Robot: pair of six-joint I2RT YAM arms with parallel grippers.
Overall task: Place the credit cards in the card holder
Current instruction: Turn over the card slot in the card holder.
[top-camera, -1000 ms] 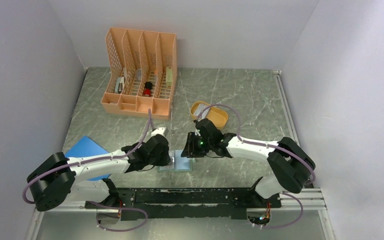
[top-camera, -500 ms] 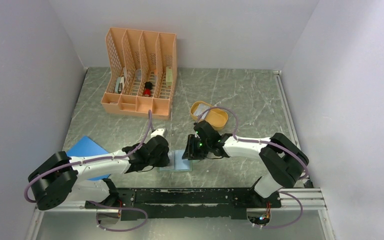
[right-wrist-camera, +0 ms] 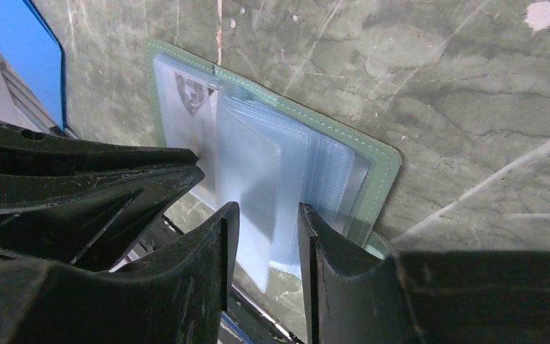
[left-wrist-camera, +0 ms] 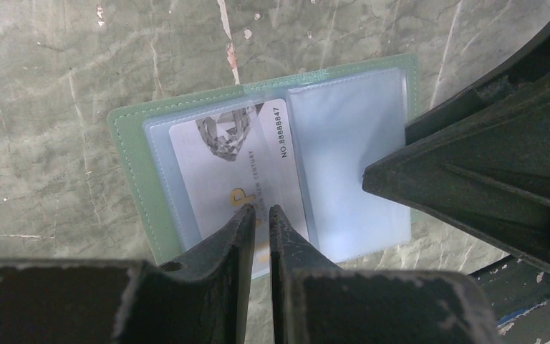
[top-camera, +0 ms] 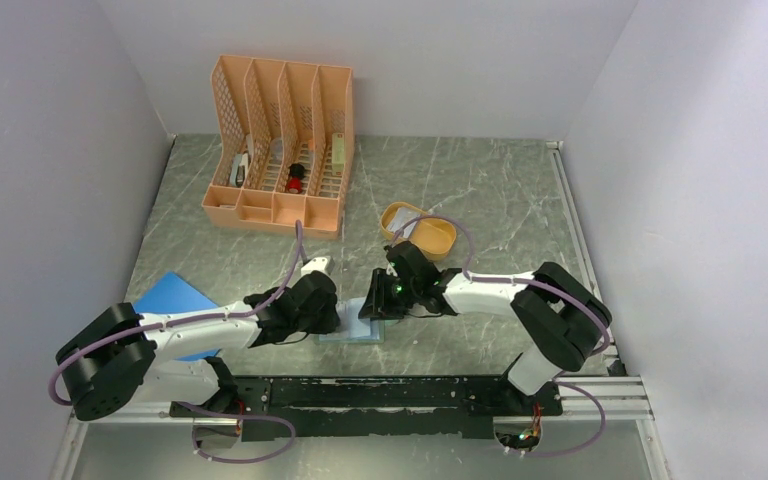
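- The holder (top-camera: 352, 332) lies open and flat on the tabletop (top-camera: 500, 190), close to the near edge, between the wrists of the two arms
- From the left wrist we see its green border and the clear sleeves (left-wrist-camera: 344, 150) inside
- One card (left-wrist-camera: 215, 165), pale with a grey emblem and a printed number, lies on the holder's left half; its far end sits under clear plastic, and we cannot tell how far in it is
- The left jaws are all but pressed together, with only a thin slit between them; the fingertips (left-wrist-camera: 247, 215) stand over the near part of the card, and we cannot tell whether they nip it or merely rest on it
- The right jaws are spread partway; loose clear sleeves (right-wrist-camera: 254, 172) from the holder's right half rise into the gap between the fingers (right-wrist-camera: 218, 236), and neither finger plainly clamps them
- From the left wrist, the right jaws sit over the holder's right edge
- The tray (top-camera: 445, 240), orange and oval, stands beyond the right wrist, well apart from the holder; something pale lies in it, too small for us to name
- A blue sheet (top-camera: 175, 298) lies to the left, partly under the left arm (top-camera: 190, 325)
- A peach rack (top-camera: 280, 150) stands at the back left
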